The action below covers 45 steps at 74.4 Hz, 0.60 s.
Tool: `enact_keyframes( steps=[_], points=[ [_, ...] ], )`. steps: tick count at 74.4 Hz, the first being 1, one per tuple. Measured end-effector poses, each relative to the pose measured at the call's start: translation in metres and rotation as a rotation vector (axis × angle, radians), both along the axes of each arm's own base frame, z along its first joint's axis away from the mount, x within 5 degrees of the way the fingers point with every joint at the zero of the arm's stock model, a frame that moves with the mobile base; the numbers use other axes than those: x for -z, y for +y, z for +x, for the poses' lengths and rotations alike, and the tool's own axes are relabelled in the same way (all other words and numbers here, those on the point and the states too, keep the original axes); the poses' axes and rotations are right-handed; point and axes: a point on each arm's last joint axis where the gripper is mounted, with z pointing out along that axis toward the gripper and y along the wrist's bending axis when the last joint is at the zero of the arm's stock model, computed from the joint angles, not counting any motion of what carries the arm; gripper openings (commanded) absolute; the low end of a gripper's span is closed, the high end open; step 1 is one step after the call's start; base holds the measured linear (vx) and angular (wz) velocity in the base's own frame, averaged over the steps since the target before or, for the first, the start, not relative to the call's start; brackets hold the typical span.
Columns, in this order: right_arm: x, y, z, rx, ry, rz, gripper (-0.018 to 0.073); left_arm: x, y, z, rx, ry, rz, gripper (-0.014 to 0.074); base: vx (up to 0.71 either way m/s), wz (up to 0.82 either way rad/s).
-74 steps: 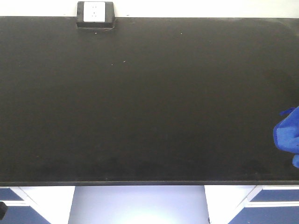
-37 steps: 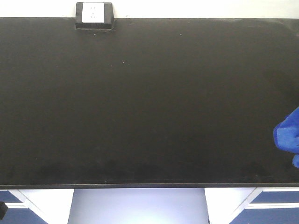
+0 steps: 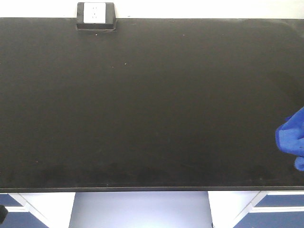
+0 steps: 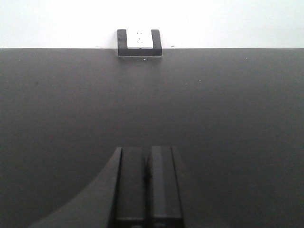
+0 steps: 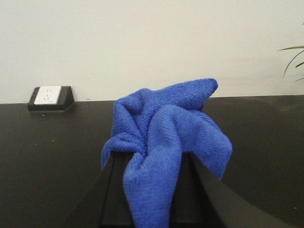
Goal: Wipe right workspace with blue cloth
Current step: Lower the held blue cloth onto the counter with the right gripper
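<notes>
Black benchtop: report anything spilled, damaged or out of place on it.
Nothing stands out. The black benchtop shows only faint smudges near its front edge and a few tiny specks. The outlet box sits square against the back wall. The blue cloth is bunched at the picture's right edge.

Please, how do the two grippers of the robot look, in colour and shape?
Both are matte black, with no markings or cables visible. The left gripper has two flat, rectangular fingers with squared tips and a curved black part beside them. The right gripper shows only black, curving edges; the blue cloth hides the rest.
</notes>
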Motion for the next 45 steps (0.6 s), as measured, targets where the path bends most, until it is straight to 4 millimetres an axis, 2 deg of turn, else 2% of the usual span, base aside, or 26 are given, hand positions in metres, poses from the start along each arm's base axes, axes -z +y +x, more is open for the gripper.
enact_keyframes(
  steps=[10,19,22,30,34,40,45],
  points=[
    [-0.002,-0.001,0.006,0.004,0.012,-0.003,-0.0004,0.0,0.0,0.0,0.0,0.0,0.0,-0.0006,0.0,0.0],
    [-0.009,-0.001,0.025,-0.004,0.114,-0.02,-0.0004,0.0,0.0,0.0,0.0,0.0,0.0,-0.0006,0.0,0.0],
    [-0.017,-0.001,0.034,-0.011,0.151,-0.028,-0.0004,0.0,0.0,0.0,0.0,0.0,0.0,-0.0006,0.0,0.0],
    [-0.036,-0.002,0.071,-0.04,0.301,-0.051,-0.0004,0.0,0.0,0.0,0.0,0.0,0.0,-0.0006,0.0,0.0],
    [-0.042,-0.002,0.095,-0.06,0.388,-0.064,-0.0004,0.0,0.0,0.0,0.0,0.0,0.0,-0.0006,0.0,0.0],
    [-0.041,-0.003,0.131,-0.089,0.511,-0.083,-0.0004,0.0,0.0,0.0,0.0,0.0,0.0,-0.0006,0.0,0.0],
    [-0.03,-0.004,0.16,-0.107,0.607,-0.09,-0.0004,0.0,0.0,0.0,0.0,0.0,0.0,-0.0006,0.0,0.0]
  ],
)
